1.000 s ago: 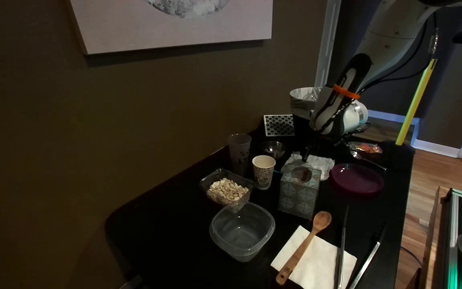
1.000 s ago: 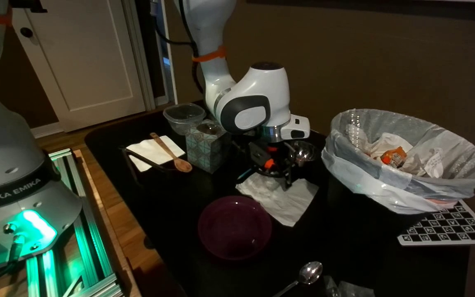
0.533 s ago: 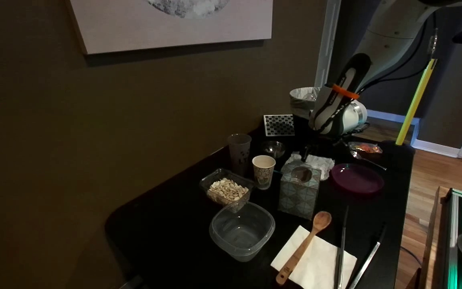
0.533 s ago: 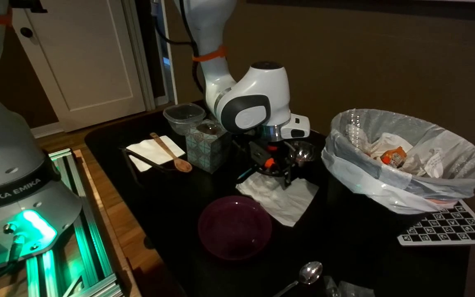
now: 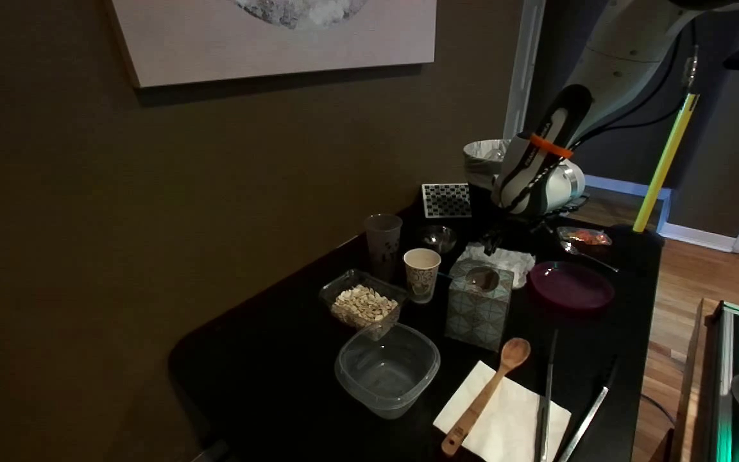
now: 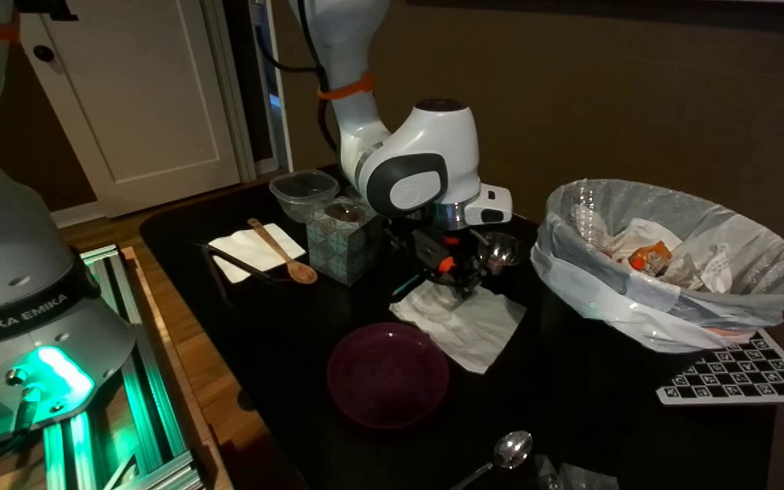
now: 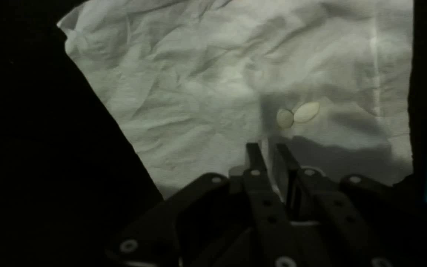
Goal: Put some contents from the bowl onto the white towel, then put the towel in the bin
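Wrist view: your black two-fingered gripper point(image 7: 267, 146) is over the crumpled, papery white towel point(image 7: 198, 89), its fingers close, a narrow gap between; you cannot tell whether they pinch it. Two flat, pale seeds point(image 7: 305, 112) lie on it, touching. In an exterior view, the towel is on the black table point(image 6: 589, 388), apart from the round, pale-plastic-lined bin point(image 6: 627, 309).

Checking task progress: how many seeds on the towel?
2 visible, just beyond the gripper in the wrist view: rounder seed left, pointed seed right. The gripper may hide more.
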